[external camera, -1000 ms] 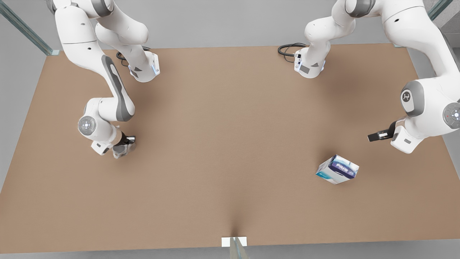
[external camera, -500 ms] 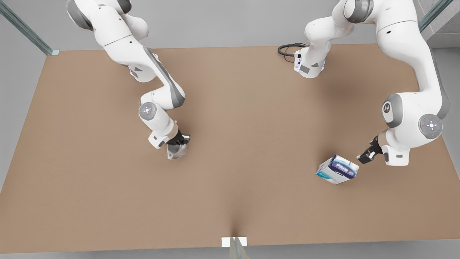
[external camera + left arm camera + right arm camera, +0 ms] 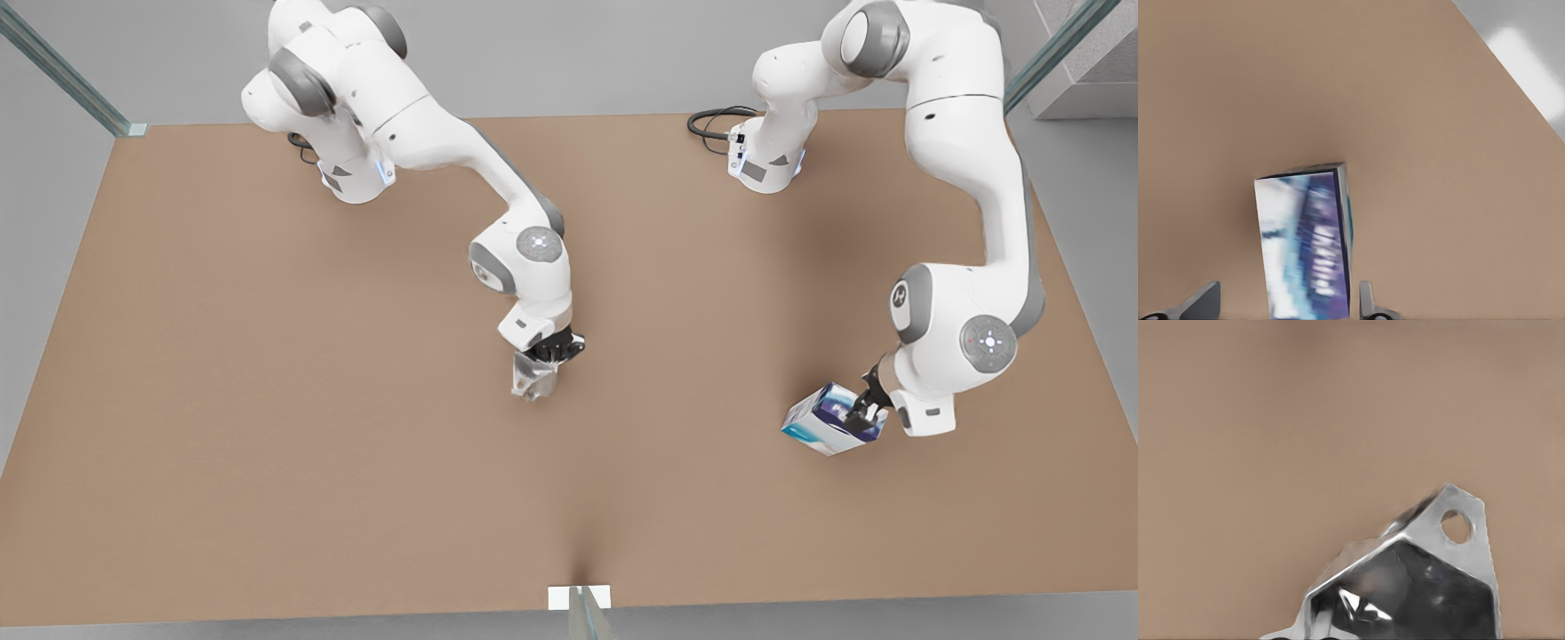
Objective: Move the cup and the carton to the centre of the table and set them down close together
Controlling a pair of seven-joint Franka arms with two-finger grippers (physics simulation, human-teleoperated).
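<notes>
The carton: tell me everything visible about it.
The carton is a small rectangular white box with a blue-purple printed panel and a teal edge. It sits on the brown table, toward the front view's right, turned at an angle to the table's edges. The left gripper is at its end, fingers open on either side, not yet closed.

Two glossy white arms, grey joint caps with round markings; black hands; coiled black cable [image 3: 711, 122] at one base.
</notes>
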